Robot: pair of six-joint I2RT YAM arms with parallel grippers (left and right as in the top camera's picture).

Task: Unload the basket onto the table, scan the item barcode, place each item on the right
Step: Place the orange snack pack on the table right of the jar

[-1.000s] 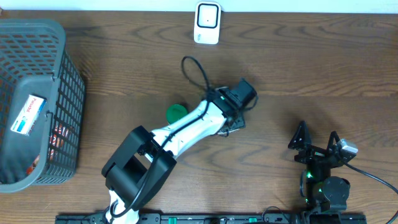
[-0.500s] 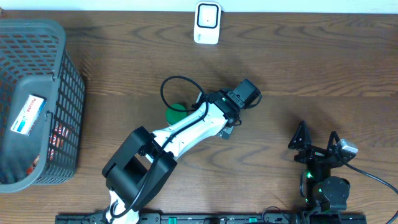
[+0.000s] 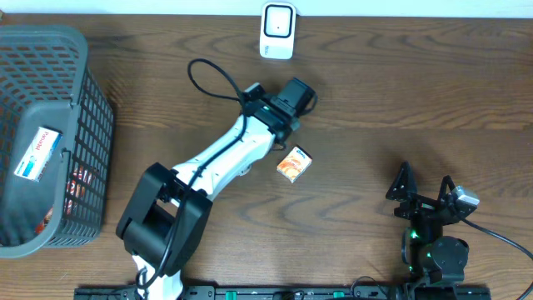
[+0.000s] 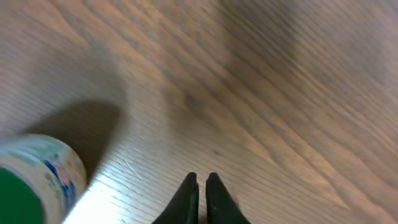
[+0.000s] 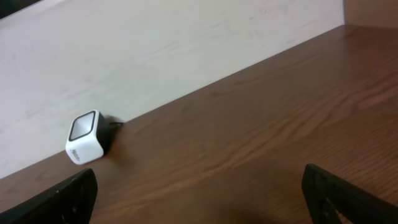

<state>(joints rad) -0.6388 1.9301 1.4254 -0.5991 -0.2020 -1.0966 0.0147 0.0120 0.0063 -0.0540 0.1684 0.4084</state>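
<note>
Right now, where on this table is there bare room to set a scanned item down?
Widest bare stretch of table: right of the scanner, beyond the right hand. A second patch lies between the basket and the left arm. Crowded: the centre, where that arm and the orange box sit close.

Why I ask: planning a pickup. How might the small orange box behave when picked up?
The small orange box looks like printed carton, so probably light and slightly crushable. Lying flat with square edges, it should slide, not roll.
</note>
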